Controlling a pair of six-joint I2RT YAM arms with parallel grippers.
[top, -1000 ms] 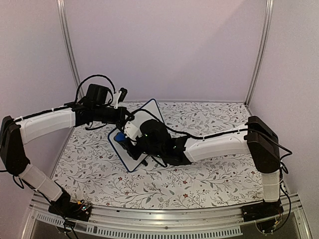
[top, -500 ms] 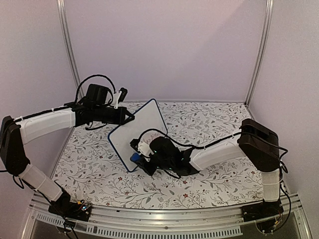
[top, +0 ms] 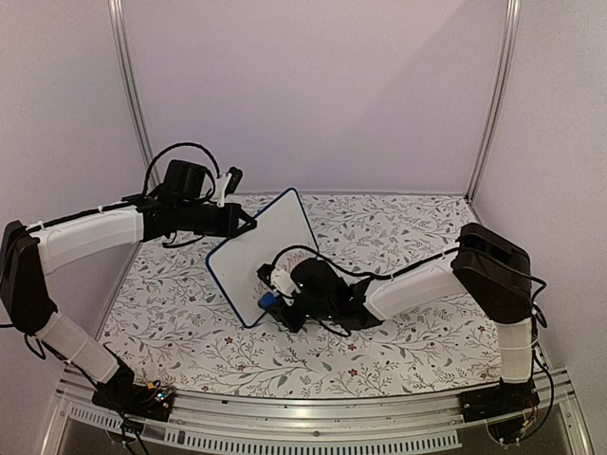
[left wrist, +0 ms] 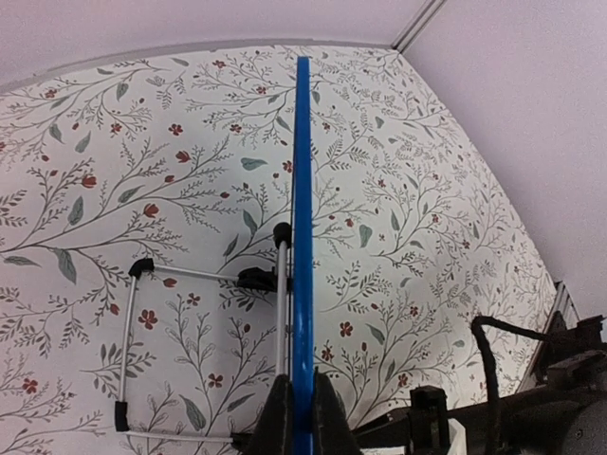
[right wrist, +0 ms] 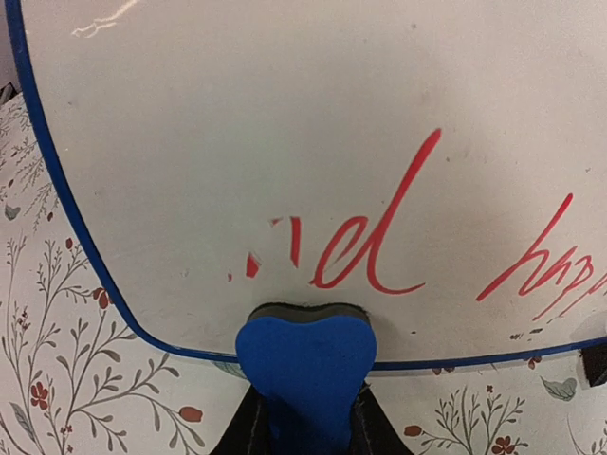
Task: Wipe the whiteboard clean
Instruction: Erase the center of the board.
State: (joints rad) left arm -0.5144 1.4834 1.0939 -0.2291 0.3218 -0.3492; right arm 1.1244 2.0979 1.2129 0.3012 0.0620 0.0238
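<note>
left hand (top: 243,224): I clamp the top edge of the whiteboard (top: 254,254), which stands tilted on the flowered table (top: 408,223), left of centre | right hand (top: 275,296): I grip the blue eraser (right wrist: 305,365), pressed against the board's lower edge under the red writing (right wrist: 375,248)

Table (top: 313,415), floral-print cloth (top: 417,353) covering it

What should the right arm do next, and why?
Probably sweep the blue eraser up across the red writing: the right hand holds it at the lower edge of the whiteboard, letters above are unwiped, and the left hand clamps the board.
</note>
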